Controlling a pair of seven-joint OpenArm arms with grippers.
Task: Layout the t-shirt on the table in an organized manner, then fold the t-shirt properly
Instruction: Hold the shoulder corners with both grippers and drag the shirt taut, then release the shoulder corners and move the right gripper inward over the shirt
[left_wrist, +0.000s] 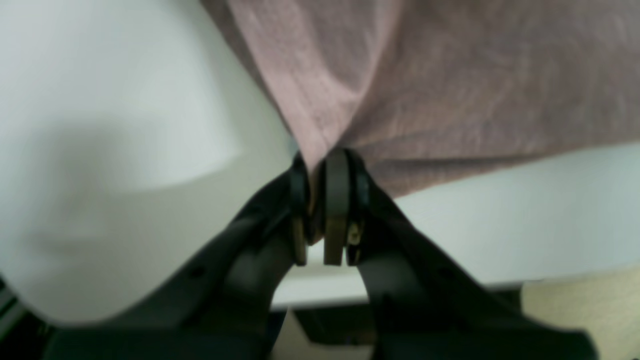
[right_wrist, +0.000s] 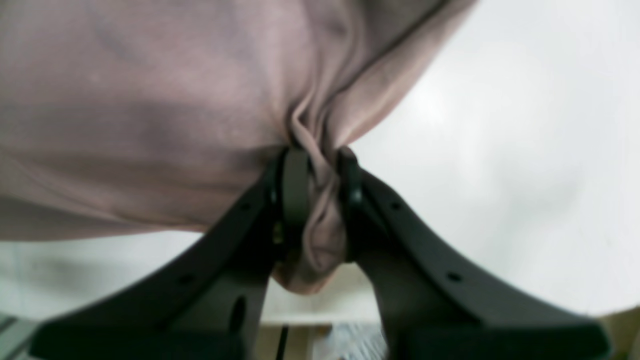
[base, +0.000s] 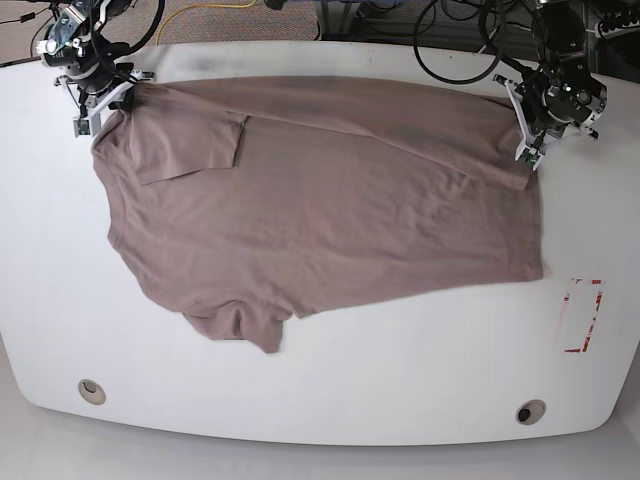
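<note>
Two end effectors show here, each clamped on the t-shirt.

Left wrist view: the left end effector (left_wrist: 322, 210) has its jaws pressed together on a thin pinch of the t-shirt (left_wrist: 450, 85), which spreads away from the jaws, above and to the right of them. The white bench (left_wrist: 125, 125) lies to the left of them.

Right wrist view: the right end effector (right_wrist: 320, 205) grips a bunched fold of the t-shirt (right_wrist: 150, 110); cloth bulges below the jaws and spreads to their left.

Base view: the t-shirt (base: 330, 210) lies spread on the bench (base: 400, 370) between the left end effector (base: 530, 150) and the right end effector (base: 105, 105), each at an upper corner of the cloth.
</note>
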